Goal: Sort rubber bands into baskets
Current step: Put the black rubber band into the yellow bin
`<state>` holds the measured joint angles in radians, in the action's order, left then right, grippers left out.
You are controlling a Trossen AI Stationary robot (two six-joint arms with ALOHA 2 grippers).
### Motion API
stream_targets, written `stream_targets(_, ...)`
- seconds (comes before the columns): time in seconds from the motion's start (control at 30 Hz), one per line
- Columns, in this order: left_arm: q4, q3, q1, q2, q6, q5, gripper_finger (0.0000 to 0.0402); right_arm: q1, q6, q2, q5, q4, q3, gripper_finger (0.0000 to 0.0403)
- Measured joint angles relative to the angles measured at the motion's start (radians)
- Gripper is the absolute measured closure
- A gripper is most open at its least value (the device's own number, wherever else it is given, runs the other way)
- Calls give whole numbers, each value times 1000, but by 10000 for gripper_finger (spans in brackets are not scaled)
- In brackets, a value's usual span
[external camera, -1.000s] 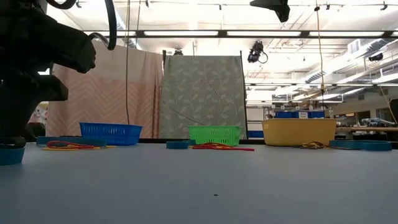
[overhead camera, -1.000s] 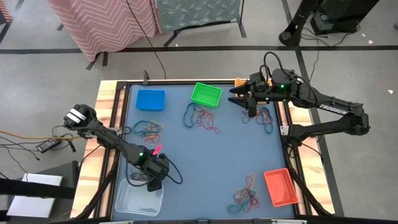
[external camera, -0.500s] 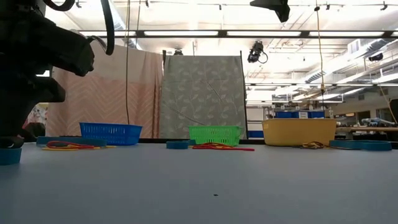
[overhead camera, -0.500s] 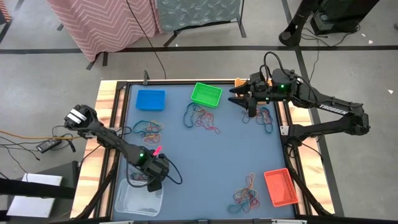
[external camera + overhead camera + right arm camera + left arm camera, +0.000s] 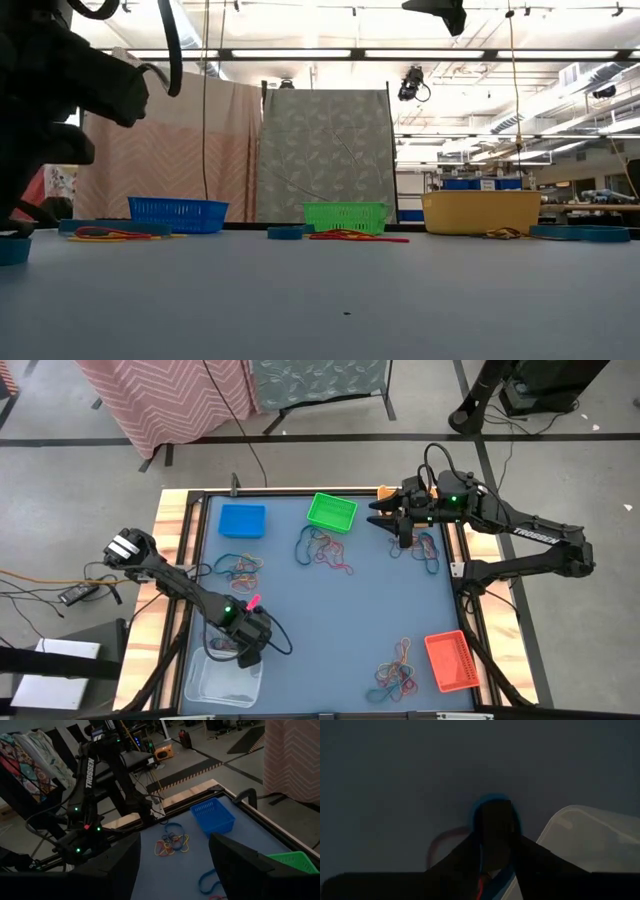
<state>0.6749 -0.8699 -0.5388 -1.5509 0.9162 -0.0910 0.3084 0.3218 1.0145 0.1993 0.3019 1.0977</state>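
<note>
At the lower left, the left claw [image 5: 246, 650] has just squeezed narrow around a thin blue rubber band [image 5: 492, 800] beside the clear white plastic basket [image 5: 222, 685], likely picking it up.

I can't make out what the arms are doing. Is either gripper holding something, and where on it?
The left gripper is closing around a blue rubber band beside the clear basket; whether it is gripped cannot be told. The right gripper is open and empty.
</note>
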Motion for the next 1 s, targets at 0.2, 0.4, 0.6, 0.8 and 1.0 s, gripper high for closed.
stream_targets(0.2,54,-44,0,0,-3,42,332,0,0,0,0,0,0,156)
stream_targets(0.4,105,-94,0,0,-52,41,392,0,0,0,0,0,0,156)
stream_targets(0.6,206,-164,7,0,-101,43,398,0,-2,0,0,0,0,156)
stream_targets(0.8,258,-206,38,1,-163,53,399,0,-3,0,0,0,0,156)
stream_targets(1.0,242,-206,48,1,-149,70,382,0,7,0,0,0,0,156)
